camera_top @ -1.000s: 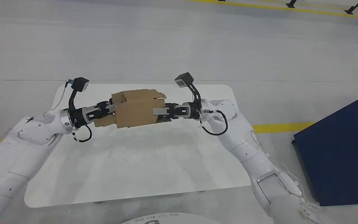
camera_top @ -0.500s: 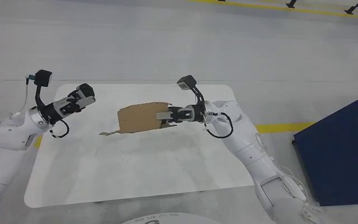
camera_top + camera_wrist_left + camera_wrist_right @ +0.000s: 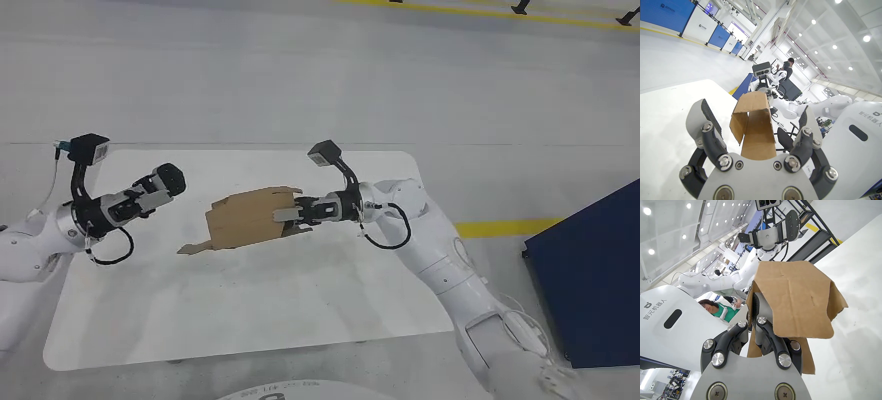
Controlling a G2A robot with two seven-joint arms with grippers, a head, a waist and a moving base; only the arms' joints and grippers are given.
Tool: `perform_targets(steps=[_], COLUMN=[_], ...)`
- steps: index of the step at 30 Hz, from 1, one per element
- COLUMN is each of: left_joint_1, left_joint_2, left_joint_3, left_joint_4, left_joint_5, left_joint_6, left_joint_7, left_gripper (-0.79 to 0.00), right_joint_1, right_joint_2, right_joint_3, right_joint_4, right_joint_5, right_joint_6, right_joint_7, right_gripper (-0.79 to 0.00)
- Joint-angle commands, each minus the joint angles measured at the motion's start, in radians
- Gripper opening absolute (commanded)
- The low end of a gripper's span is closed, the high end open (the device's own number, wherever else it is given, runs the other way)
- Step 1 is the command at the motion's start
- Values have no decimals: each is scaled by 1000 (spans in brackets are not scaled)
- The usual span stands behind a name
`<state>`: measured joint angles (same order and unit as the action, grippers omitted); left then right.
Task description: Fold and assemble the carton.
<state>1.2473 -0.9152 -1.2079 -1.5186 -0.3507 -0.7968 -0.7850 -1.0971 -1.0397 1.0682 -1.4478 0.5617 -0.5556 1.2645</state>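
The brown cardboard carton [image 3: 245,217] was an opened tube, its flaps not yet folded. The right gripper [image 3: 288,212] pinched its wall; the left gripper [image 3: 168,181] hung spread.

Left gripper [image 3: 754,104]: jaws spread wide. Fingers [image 3: 712,121]: grey metal, with black ribbed pads facing inward.
Carton [image 3: 757,130]: brown cardboard, part-formed, open end facing the gripper. It sits in the gap between the fingers, beyond their tips, touching neither. One side flap stands loose toward the finger over the table.
Table [image 3: 668,113]: white, behind and beside that finger.
Right arm [image 3: 789,110]: white, past the carton's far end, nearer the other finger.
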Motion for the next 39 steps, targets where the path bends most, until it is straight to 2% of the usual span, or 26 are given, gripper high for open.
perform_targets(steps=[1,3,5,7,9,12,13,16,17,18,26,29,39], left_joint_1=[3,26,16,-15,-48,-100,-115,-142,-159,-176,-176,-165,-172], left_joint_2=[-1,-4,1,5,5,0,-4,-15,-18,-19,-19,-20,-40], left_joint_3=[3,49,42,20,23,45,54,90,115,112,112,117,195], left_joint_4=[-4,-62,-66,-22,60,131,147,204,216,242,242,221,205], left_joint_5=[-8,-226,-507,-729,-885,-937,-963,-1038,-1057,-1050,-1050,-973,-882], left_joint_6=[6,147,335,569,823,1007,1056,1202,1241,1237,1237,1189,1252], left_joint_7=[2,-75,-243,-407,-492,-534,-564,-621,-591,-576,-576,-482,-458], left_gripper=[0,0,0,0,0,-43,-18,-9,0,0,0,0,0], right_joint_1=[0,-2,-11,-19,-29,-42,-45,-51,-54,-56,-56,-60,-56], right_joint_2=[0,0,-1,1,4,9,11,15,17,18,18,16,9], right_joint_3=[0,0,-4,1,4,10,12,16,17,17,17,12,-3], right_joint_4=[0,-3,-28,-48,-69,-88,-93,-100,-104,-107,-107,-118,-123], right_joint_5=[0,-1,-8,-17,-30,-44,-46,-63,-72,-77,-77,-89,-150], right_joint_6=[0,2,0,-18,-25,-37,-40,-51,-58,-62,-62,-44,-51], right_joint_7=[0,-6,-15,-18,-25,-37,-40,-51,-58,-62,-62,-95,-171], right_gripper=[-785,-785,-785,-785,-785,-785,-785,-785,-785,-785,-785,-785,-785])
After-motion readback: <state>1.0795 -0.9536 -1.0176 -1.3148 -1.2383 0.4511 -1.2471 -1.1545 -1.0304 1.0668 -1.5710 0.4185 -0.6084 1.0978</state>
